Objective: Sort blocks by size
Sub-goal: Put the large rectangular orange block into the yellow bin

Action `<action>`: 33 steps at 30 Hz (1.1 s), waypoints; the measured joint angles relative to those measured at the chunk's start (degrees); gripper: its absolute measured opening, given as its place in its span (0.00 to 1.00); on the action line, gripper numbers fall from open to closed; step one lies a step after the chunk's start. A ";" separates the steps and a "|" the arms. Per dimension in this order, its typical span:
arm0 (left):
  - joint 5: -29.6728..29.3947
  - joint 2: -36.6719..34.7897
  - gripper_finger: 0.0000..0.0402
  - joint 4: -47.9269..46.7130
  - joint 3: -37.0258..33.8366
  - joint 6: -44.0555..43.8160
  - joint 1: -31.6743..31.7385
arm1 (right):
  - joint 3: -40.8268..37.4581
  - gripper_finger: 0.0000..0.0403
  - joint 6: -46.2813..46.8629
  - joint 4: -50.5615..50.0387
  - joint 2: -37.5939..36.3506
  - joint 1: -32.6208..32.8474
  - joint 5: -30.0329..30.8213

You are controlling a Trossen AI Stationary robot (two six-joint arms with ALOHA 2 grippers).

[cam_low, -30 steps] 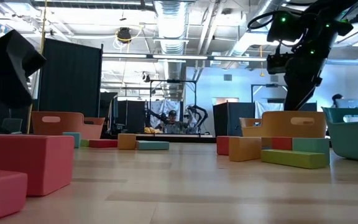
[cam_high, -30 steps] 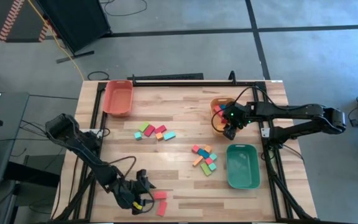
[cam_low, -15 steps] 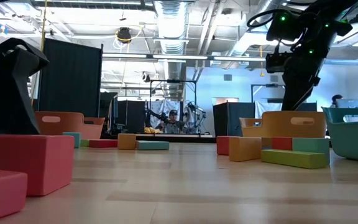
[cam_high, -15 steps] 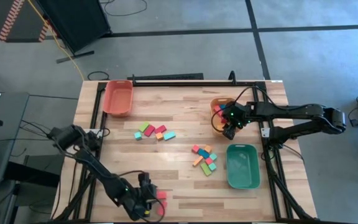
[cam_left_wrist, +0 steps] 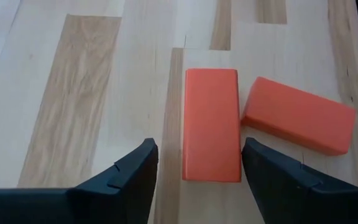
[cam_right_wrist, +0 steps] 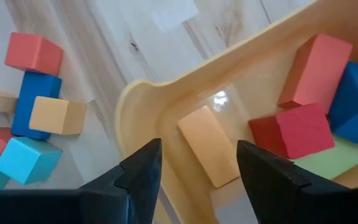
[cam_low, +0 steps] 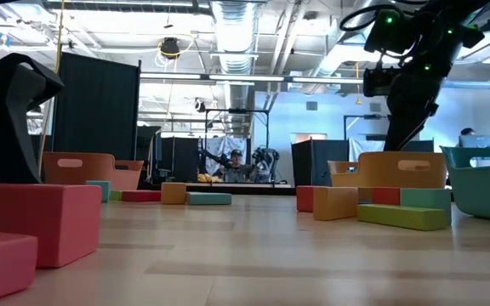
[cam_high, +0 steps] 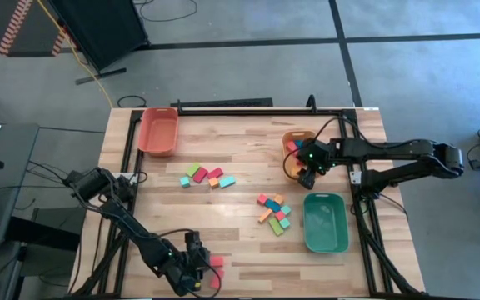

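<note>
Left end effector [cam_left_wrist: 194,163], fingers spread, straddles a long red rectangular block [cam_left_wrist: 211,124], closing next; right end effector [cam_right_wrist: 194,163] gapes empty above the orange plastic tray [cam_right_wrist: 166,127].

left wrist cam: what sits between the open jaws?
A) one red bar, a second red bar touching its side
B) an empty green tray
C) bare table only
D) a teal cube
A: the red bar lies between the left gripper's open jaws, and the second red bar, angled, touches its side.

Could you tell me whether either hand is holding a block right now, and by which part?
Nothing is held. The left hand is open, its fingers astride one red block on the table. The right hand hangs open over the orange tray.
</note>
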 joint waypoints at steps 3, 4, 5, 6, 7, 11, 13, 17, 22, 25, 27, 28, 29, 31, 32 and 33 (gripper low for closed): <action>0.15 0.00 0.55 0.04 -0.02 0.00 0.00 | 0.00 0.58 0.02 0.01 0.00 0.63 0.11; 0.17 0.00 0.55 0.13 -0.02 0.02 0.00 | 0.00 0.58 0.02 0.02 0.00 0.78 0.29; 0.18 0.00 0.55 0.30 -0.02 0.08 0.00 | 0.00 0.58 0.03 0.02 0.00 1.01 0.54; 0.24 0.31 0.55 0.57 -0.02 0.18 0.00 | 0.00 0.58 0.13 0.00 0.00 1.18 0.89; 0.61 0.79 0.55 1.27 -0.02 0.33 0.09 | 0.00 0.58 0.17 0.01 0.00 1.40 1.25; 1.57 2.45 0.55 1.08 -0.11 0.34 0.32 | 0.00 0.58 0.19 0.03 0.00 1.96 1.43; 1.24 2.58 0.55 1.07 -0.09 -0.26 0.50 | 0.00 0.58 0.20 0.05 -0.01 2.12 1.42; -0.35 2.57 0.55 1.22 -0.09 -0.36 0.64 | 0.00 0.58 0.20 0.05 -0.02 2.11 1.46; -0.44 2.56 0.52 0.90 -0.09 0.05 0.66 | 0.00 0.58 0.22 0.05 -0.02 2.08 1.51; -0.46 2.56 0.47 0.92 -0.09 0.86 0.84 | 0.00 0.58 0.20 0.07 -0.02 2.08 1.63; -0.49 2.56 0.41 0.91 -0.09 1.60 1.19 | 0.00 0.58 0.17 0.07 -0.07 2.11 2.66; -0.53 2.56 0.38 0.93 -0.09 2.01 1.41 | 0.00 0.58 0.16 0.07 -0.07 2.10 3.30; -0.55 2.56 0.35 0.97 -0.07 2.53 1.62 | 0.00 0.58 0.10 0.05 -0.07 2.08 4.00; -0.59 2.56 0.31 1.11 -0.07 3.52 1.99 | 0.00 0.58 -0.09 0.05 -0.07 2.08 5.08; -0.60 2.56 0.31 1.09 -0.07 3.99 2.16 | 0.00 0.58 -0.14 0.05 -0.07 2.08 5.70; -0.61 2.56 0.31 1.09 -0.07 4.44 2.32 | 0.00 0.58 -0.24 0.05 -0.07 2.07 6.27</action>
